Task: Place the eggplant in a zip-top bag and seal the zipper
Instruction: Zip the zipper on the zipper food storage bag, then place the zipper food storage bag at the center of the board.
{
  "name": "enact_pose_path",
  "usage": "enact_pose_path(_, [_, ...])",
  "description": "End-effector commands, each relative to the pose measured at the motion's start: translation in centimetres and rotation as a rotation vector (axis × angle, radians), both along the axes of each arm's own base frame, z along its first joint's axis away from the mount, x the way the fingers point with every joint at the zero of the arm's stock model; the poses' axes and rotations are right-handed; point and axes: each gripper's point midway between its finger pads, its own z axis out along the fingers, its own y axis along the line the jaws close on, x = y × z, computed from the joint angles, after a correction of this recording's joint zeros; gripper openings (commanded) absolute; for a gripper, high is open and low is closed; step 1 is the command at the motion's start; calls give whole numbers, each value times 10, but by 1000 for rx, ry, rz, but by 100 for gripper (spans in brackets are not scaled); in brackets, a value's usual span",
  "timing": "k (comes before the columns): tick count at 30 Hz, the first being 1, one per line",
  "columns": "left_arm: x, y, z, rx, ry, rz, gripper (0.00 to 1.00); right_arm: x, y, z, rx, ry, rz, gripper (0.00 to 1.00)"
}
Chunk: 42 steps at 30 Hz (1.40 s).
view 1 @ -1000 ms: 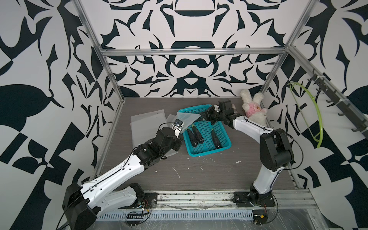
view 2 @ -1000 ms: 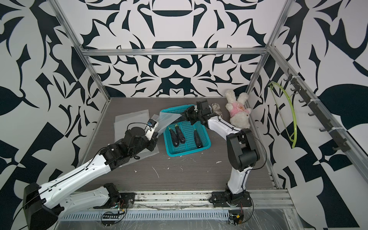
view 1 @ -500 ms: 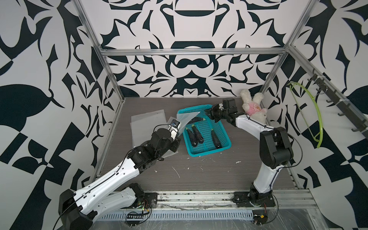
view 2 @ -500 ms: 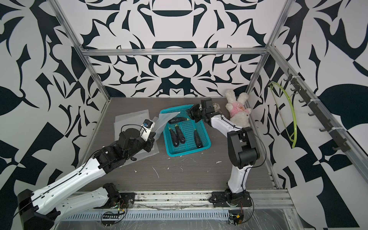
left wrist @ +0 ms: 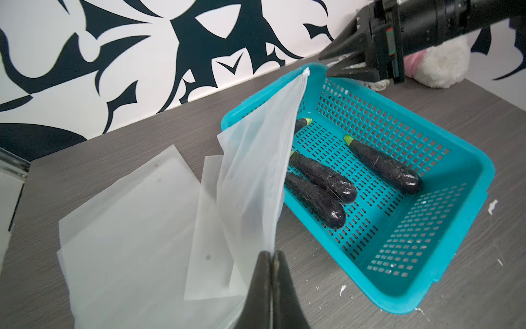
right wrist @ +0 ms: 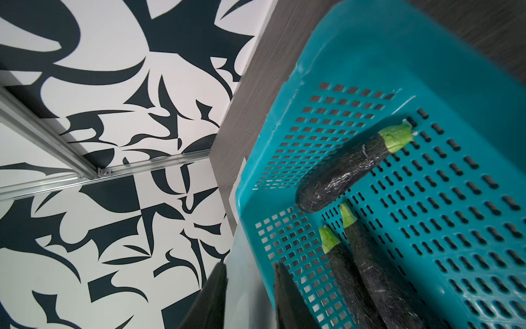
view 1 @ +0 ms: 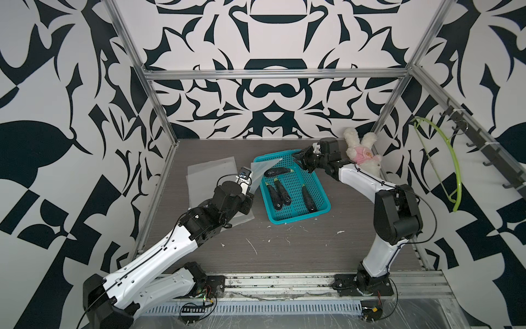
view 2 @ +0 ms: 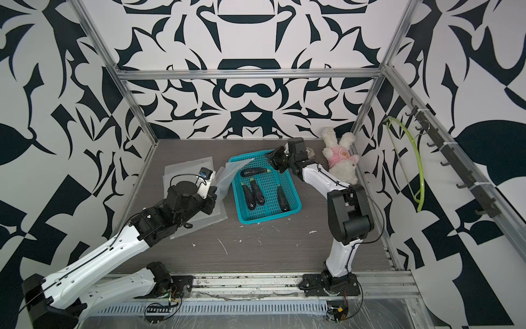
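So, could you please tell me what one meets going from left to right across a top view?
From the left: flat translucent plastic bags → teal perforated plastic basket → white plush rabbit in pink → lime-green curved hanger on the wall.

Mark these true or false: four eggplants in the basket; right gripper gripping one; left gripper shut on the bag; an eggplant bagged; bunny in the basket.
1. Four eggplants lie in the teal basket. True.
2. The right gripper grips one of them. False: its jaws stand apart with no eggplant between them, by the basket's far rim.
3. The left gripper is shut on the zip-top bag. True.
4. One eggplant is already inside the bag. False: all four lie bare in the basket.
5. The plush bunny sits in the basket. False: it sits on the table, at the far right corner.
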Motion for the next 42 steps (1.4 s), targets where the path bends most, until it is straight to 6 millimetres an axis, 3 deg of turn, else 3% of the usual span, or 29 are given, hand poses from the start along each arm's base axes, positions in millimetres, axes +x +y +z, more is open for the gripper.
enact_pose_path(1, [-2,5,28,-87,-20,-4,0,-7,4,45,-37,-210,83,33])
enact_pose_path(8, [9,17,37,-174,121,-55,0,-25,17,80,-105,-500,264,52])
enact_pose_path(11, [13,18,42,-190,178,-108,0,-37,26,99,-123,-643,360,56])
enact_pose_path(15, [10,16,51,-170,232,-226,0,-54,30,106,-228,-827,484,56])
enact_pose_path(23, [4,23,118,-214,137,-393,0,-85,45,138,-234,-1235,635,55])
enact_pose_path(28, [7,43,140,-362,185,-461,0,-103,59,140,-228,-1357,728,58])
enact_pose_path(33, [4,48,156,-440,200,-536,0,-124,71,135,-242,-1533,784,62])
enact_pose_path(35, [16,48,145,-460,247,-532,0,-133,77,135,-216,-1584,802,64])
enact_pose_path(42, [24,46,135,-486,283,-546,0,-150,106,129,-130,-1630,894,62])
